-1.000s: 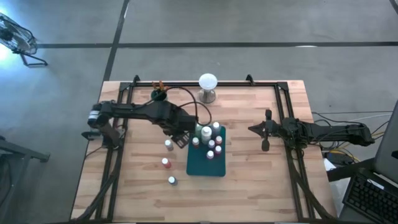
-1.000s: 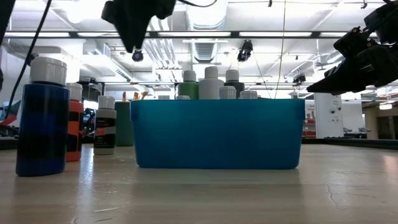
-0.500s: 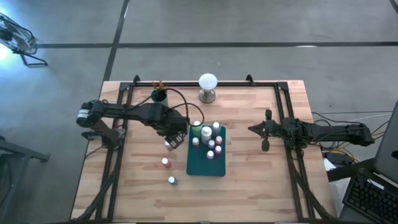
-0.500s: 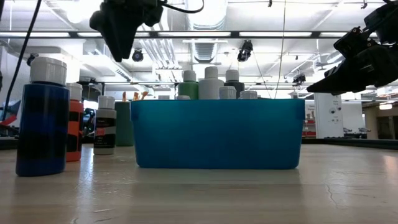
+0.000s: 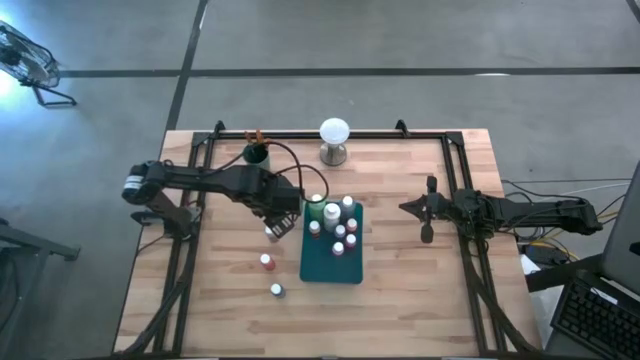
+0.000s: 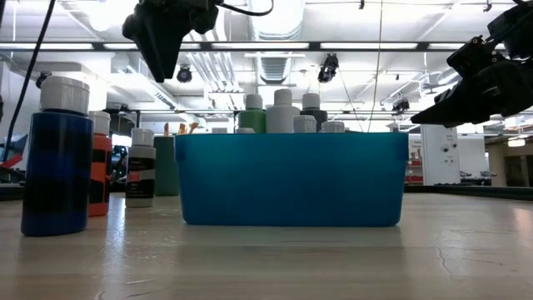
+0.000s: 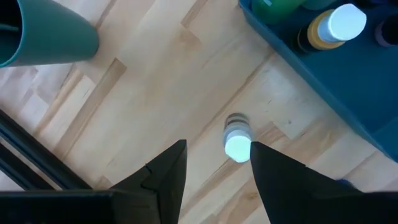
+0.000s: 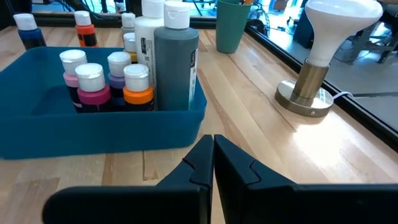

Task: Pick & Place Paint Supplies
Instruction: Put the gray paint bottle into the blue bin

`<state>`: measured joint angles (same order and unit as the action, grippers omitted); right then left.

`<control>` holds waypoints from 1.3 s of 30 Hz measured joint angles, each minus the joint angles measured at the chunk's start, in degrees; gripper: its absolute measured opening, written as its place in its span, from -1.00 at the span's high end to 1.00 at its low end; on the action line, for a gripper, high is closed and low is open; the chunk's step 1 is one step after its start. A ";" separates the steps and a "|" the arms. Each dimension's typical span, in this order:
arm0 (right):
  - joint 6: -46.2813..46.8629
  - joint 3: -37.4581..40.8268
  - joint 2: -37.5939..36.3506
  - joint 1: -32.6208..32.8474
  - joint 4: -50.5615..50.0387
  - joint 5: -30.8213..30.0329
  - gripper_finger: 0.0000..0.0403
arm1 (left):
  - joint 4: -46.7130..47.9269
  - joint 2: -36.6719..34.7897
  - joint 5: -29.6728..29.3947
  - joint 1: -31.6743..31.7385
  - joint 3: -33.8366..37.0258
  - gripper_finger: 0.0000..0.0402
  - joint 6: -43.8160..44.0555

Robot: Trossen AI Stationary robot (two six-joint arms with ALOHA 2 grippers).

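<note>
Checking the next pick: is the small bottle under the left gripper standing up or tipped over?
Upright: the bottle shows its round white cap from above, between the open left gripper.

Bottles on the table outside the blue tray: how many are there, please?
3: pale bottle under the left gripper, red bottle beside the tray, blue bottle nearest the front.

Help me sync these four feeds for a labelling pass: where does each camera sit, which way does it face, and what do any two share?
High view: overhead, straight down on the teal bin; both arms show, the left gripper above a loose bottle.
Low view: table height, level across to the bin's wall; both arms enter from above.
Left wrist view: on the left arm, facing down between open fingers at a white-capped bottle.
Right wrist view: on the right arm, past the shut right gripper toward the bin and lamp.
Shared: all four show the bin.
</note>
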<state>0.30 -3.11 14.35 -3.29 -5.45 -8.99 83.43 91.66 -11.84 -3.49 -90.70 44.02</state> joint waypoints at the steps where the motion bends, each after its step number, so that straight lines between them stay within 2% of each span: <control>1: -0.03 0.00 0.00 -0.02 0.00 0.00 0.96 | 0.07 -0.08 0.21 0.00 -0.05 0.10 0.35; 10: -0.44 0.00 0.00 -0.02 0.00 0.00 0.96 | -0.89 -1.75 0.69 1.24 -0.43 0.13 11.66; 14: -0.13 0.00 0.00 -0.02 0.00 0.00 0.96 | -2.36 -1.82 2.38 2.16 1.45 0.13 0.96; 21: -0.56 0.02 0.00 0.00 0.00 0.00 0.96 | -3.25 -3.11 3.14 -1.29 10.88 0.13 -3.95; 25: -0.26 0.00 0.00 0.00 -0.01 0.00 0.96 | -6.50 -5.46 2.27 -5.33 15.02 0.13 -7.15; 30: -0.13 0.00 0.00 0.00 0.00 0.00 0.96 | -11.32 -8.97 -0.02 -7.95 16.52 0.13 -12.72; 39: -0.02 0.00 0.02 0.00 0.00 0.00 0.96 | -13.82 -10.40 3.84 -6.88 17.84 0.12 -22.87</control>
<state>0.27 -3.11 14.37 -3.29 -5.45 -8.99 69.61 81.27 -8.00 -10.36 -72.86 21.15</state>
